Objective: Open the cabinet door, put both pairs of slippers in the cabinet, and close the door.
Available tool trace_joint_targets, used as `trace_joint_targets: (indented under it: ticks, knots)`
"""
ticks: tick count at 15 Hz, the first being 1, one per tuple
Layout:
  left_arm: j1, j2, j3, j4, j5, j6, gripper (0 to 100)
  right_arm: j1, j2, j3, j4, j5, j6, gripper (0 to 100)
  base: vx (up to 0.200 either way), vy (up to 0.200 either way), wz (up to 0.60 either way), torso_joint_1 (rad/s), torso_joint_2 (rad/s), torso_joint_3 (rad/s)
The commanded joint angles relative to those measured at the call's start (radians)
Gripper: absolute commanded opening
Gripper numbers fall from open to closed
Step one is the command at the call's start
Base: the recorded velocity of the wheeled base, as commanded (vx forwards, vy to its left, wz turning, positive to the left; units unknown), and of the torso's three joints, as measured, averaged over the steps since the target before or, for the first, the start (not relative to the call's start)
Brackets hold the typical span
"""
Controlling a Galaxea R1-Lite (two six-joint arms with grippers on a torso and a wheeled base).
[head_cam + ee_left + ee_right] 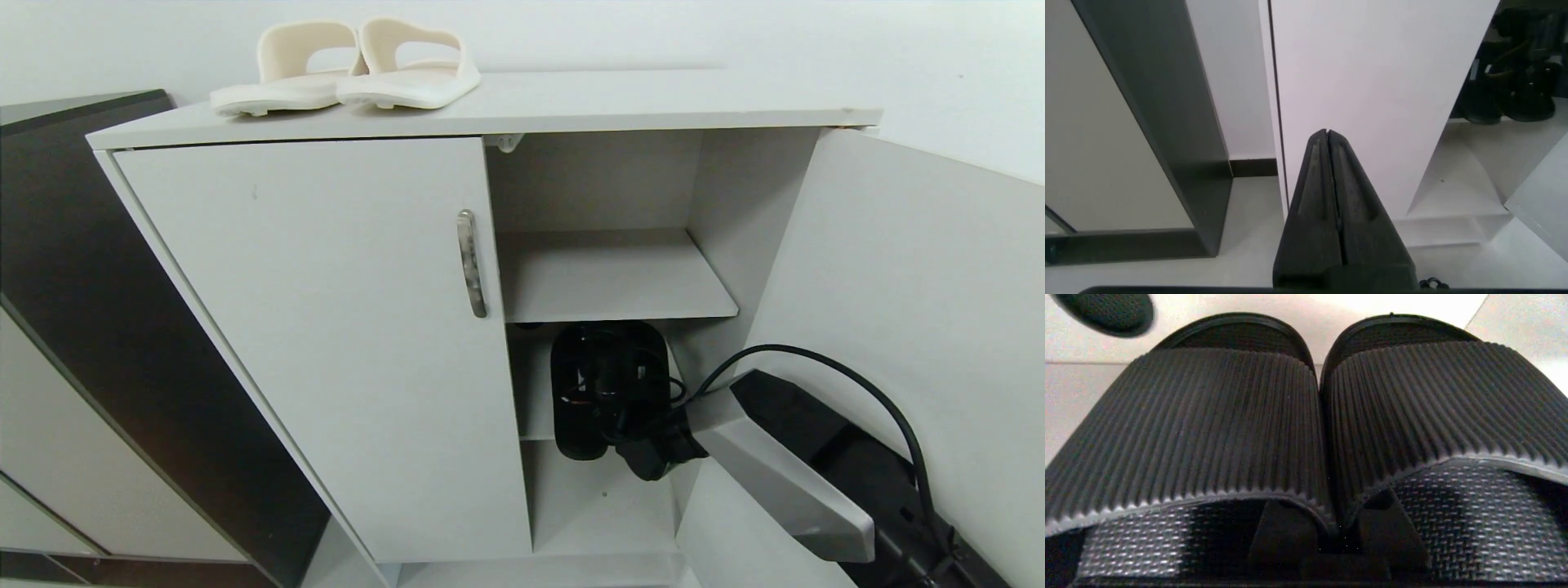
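- While the right gripper is clamped on the meeting inner strap edges of the black slippers, the pair lies inside the cabinet on its open right side. It is at the lower shelf, under the upper shelf, with its long axis running near to far and toes inward.
- Letting go looks like the step in hand. Whether the soles rest on the lower shelf I cannot tell, and the heels seem to overhang its near edge.
- The white slippers sit side by side on the cabinet top, well up and left of that gripper.
- The left gripper, pressed shut and empty, hangs low before the closed left door, so sideways it is probably the nearer arm.
- The straps hide most of the right gripper's fingertips.
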Motion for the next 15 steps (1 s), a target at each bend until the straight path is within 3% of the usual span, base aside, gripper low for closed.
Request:
trace_joint_targets:
  ticks: [1, 12, 13, 15]
  knots:
    - [0.0, 0.002, 0.0, 0.0, 0.002, -0.001, 0, -0.001, 0.025, -0.043, 0.015, 0.001, 0.001, 0, 0.0, 0.0, 0.0, 0.0, 0.0, 0.0]
    - [0.0, 0.002, 0.0, 0.0, 0.002, -0.001, 0, -0.017, 0.085, -0.123, 0.062, 0.004, 0.008, 0, 0.0, 0.0, 0.0, 0.0, 0.0, 0.0]
    - [0.0, 0.002, 0.0, 0.0, 0.002, -0.001, 0, -0.017, 0.089, -0.125, 0.062, 0.004, 0.008, 100, 0.0, 0.0, 0.0, 0.0, 0.0, 0.0]
    - [0.0, 0.002, 0.0, 0.0, 0.002, -0.001, 0, -0.017, 0.099, -0.132, 0.062, 0.004, 0.007, 100, 0.0, 0.0, 0.0, 0.0, 0.0, 0.0]
